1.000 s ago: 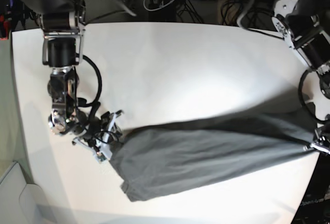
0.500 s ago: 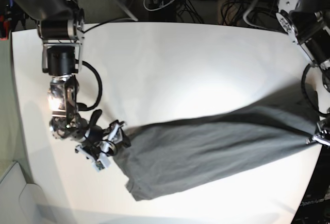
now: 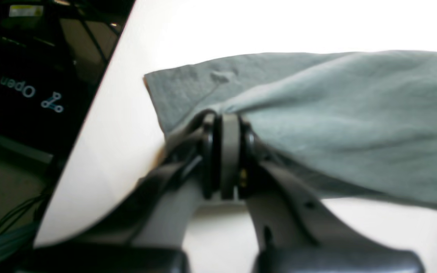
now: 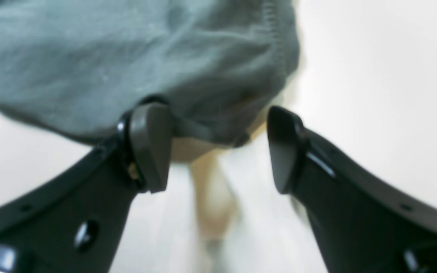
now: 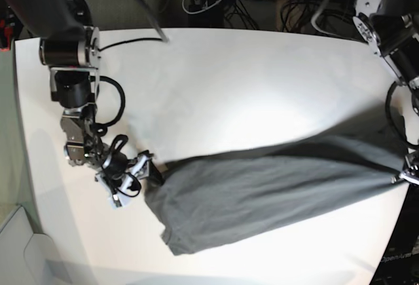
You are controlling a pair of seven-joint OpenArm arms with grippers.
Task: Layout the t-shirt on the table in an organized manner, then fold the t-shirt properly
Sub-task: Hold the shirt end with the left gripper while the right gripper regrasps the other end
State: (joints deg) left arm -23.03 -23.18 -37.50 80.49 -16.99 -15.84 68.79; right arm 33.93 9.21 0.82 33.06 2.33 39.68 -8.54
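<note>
Charcoal-grey cotton t-shirt lies half spread on the white bench, pinched by the closed left pincer, loose before the wide-open right pincer, which probably must regrip.

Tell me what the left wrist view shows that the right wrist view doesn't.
Only the left wrist view shows the left gripper shut on a bunched bit of the t-shirt, beside the table edge and the dark space past it. Only the right wrist view shows the right gripper with its jaws apart, nothing between them, and a stitched hem just beyond the fingertips. Both show the grey shirt lying on the white table.
</note>
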